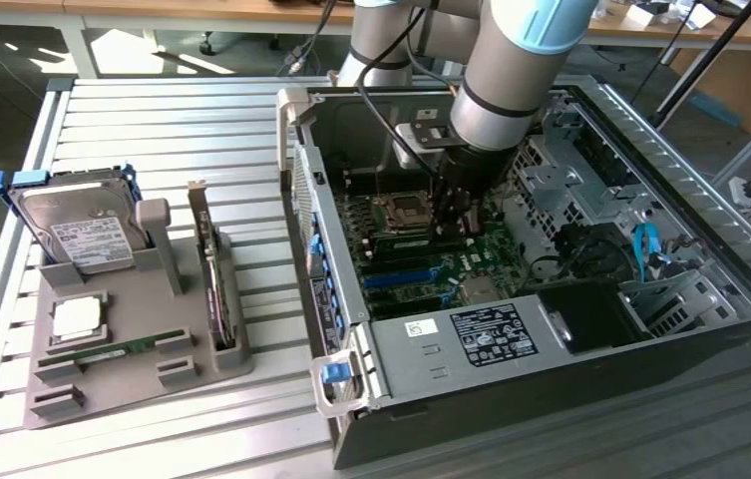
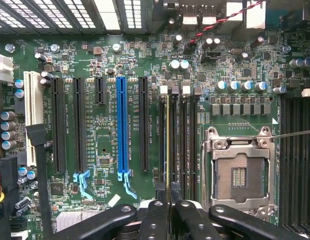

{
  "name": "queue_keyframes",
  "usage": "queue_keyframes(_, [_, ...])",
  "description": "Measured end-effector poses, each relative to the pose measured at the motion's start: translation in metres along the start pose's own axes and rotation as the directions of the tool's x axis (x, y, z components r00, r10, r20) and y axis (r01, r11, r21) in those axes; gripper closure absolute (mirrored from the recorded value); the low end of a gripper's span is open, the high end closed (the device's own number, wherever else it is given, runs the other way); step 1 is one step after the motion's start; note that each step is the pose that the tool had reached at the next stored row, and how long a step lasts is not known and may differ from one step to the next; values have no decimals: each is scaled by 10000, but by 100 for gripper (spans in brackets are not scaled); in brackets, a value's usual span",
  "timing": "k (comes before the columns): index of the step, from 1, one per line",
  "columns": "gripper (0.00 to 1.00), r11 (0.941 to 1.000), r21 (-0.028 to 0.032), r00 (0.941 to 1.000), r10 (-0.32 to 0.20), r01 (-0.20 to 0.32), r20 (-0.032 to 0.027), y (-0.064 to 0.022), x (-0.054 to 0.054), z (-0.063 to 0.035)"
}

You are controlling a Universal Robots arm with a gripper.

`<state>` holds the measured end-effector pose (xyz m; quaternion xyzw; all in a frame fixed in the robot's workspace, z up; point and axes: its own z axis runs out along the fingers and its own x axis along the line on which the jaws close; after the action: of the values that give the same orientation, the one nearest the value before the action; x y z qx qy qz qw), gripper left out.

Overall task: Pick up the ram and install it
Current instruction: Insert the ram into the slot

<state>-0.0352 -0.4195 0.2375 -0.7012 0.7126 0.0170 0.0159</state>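
Note:
My gripper (image 2: 168, 199) is shut on the ram (image 2: 168, 145). I see the ram edge-on in the wrist view, as a thin pale line running away from the fingers. It lies in line with one of the black memory slots (image 2: 181, 145) on the green motherboard (image 2: 102, 65), beside the open processor socket (image 2: 239, 172). Whether it touches the slot I cannot tell. In the exterior view the gripper (image 1: 453, 222) reaches down inside the open computer case (image 1: 694, 190), just right of the socket (image 1: 406, 210).
A grey holder (image 1: 202, 367) on the slatted table at the exterior view's left carries a hard drive (image 1: 76, 232), a silver processor chip (image 1: 76, 316), a green stick (image 1: 116, 351) and an upright expansion card (image 1: 215, 284). A blue card slot (image 2: 122, 127) lies near the memory slots.

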Motion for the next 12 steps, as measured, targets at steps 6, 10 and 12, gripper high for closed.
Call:
queue_keyframes(6, [88, 10000, 0, 10000, 0, 0, 0, 0, 0, 2])
queue_keyframes(10, [88, 10000, 0, 10000, 0, 0, 1, 0, -1, -22])
queue_keyframes(12, [88, 10000, 0, 10000, 0, 0, 0, 0, -1, -27])
